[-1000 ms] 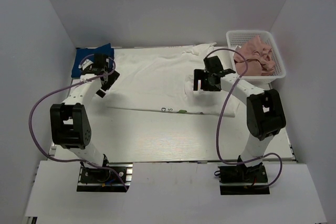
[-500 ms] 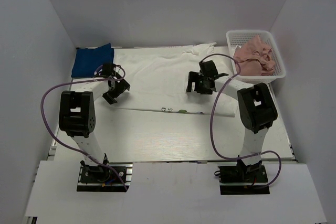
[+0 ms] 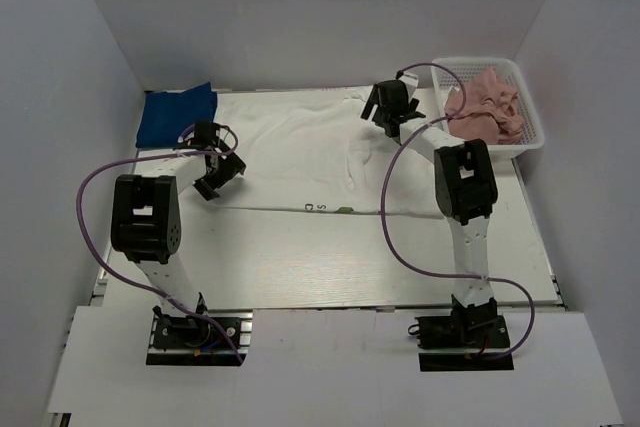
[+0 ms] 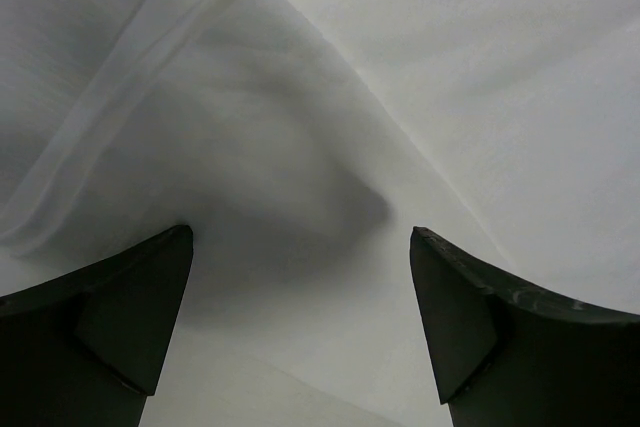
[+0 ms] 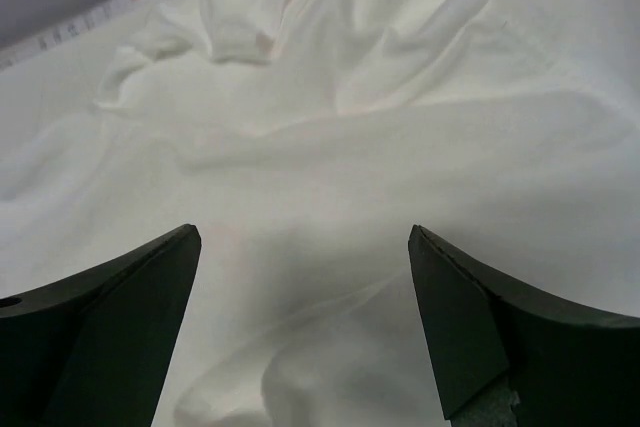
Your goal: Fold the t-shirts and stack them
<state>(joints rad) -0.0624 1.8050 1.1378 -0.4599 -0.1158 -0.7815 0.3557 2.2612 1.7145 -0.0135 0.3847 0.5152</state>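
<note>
**A:** Three t-shirts listed. Status?

**B:** Blue t-shirt (image 3: 175,112): appears folded, far left corner of the worktop (image 3: 300,267). White t-shirt (image 3: 300,147): spread over the far half, near hem seemingly turned over, folding unfinished. Pink t-shirt (image 3: 485,102): crumpled in the basket (image 3: 478,60), far right corner, not started.

**A:** Claws?

**B:** Left claw (image 4: 300,247): spread, empty, over a pointed flap at the white t-shirt's left side. Right claw (image 5: 300,242): spread, empty, over rumpled cloth at its far edge.
</note>
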